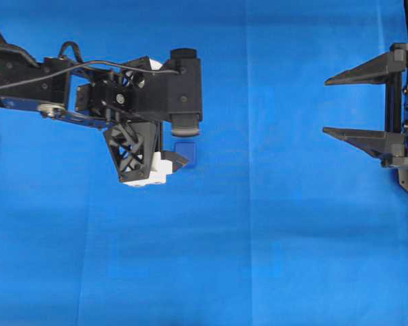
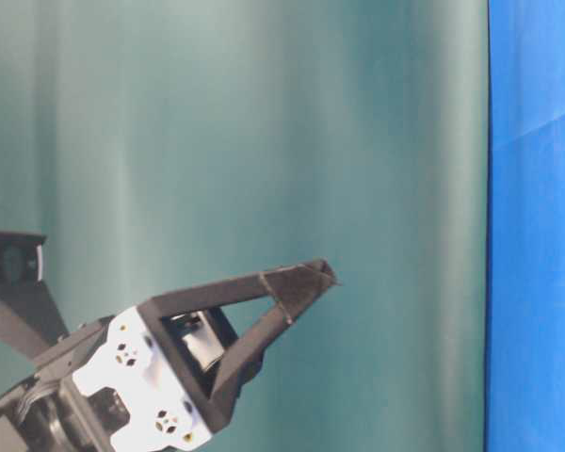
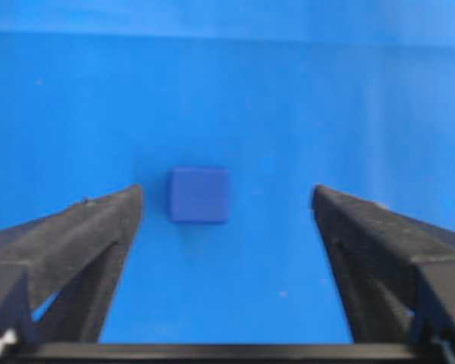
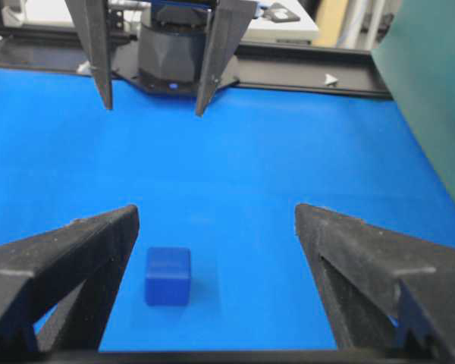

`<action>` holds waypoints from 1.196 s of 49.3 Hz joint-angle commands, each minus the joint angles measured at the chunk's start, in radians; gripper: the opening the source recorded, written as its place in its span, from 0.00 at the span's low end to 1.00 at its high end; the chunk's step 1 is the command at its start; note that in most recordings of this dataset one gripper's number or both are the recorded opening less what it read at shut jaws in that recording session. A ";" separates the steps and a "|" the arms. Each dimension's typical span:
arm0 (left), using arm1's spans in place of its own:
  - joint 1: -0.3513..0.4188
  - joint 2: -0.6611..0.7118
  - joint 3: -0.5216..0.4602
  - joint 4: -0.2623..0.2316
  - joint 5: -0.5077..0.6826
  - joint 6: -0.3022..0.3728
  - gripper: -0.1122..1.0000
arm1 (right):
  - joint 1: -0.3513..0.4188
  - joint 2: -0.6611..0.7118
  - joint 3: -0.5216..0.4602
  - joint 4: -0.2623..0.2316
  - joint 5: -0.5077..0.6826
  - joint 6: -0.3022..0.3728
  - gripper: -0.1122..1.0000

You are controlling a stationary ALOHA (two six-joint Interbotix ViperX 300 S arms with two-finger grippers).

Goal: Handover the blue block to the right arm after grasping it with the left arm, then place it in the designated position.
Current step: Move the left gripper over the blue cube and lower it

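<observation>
— Block position? Where does your blue block (image 3: 199, 195) lie?

— On the cloth (image 1: 258, 258), left of centre, ahead between your left gripper's (image 3: 226, 208) spread, empty fingers.

— And the right gripper (image 1: 340, 105)?

— Well apart at the right edge, spread wide, empty.

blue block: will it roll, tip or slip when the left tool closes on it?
The blue block looks like a squat cube with flat faces, so it will probably slide, not roll or tip. Its rounded edges and smooth-looking surface may let it twist between the left tool fingers.

A creased bright blue cloth (image 1: 272, 244) meets a green backdrop (image 2: 264, 141).
</observation>
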 commanded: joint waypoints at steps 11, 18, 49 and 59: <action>0.002 -0.014 -0.031 0.003 0.011 0.000 0.94 | -0.002 0.005 -0.029 0.003 -0.005 0.002 0.98; 0.002 -0.014 -0.031 0.003 0.009 -0.002 0.94 | -0.002 0.005 -0.029 0.003 -0.005 0.002 0.98; 0.002 -0.014 -0.028 0.003 0.011 -0.006 0.94 | -0.002 0.005 -0.029 0.003 0.003 0.002 0.98; 0.002 -0.014 -0.025 0.003 0.003 -0.012 0.94 | -0.002 0.005 -0.028 0.003 0.009 0.002 0.98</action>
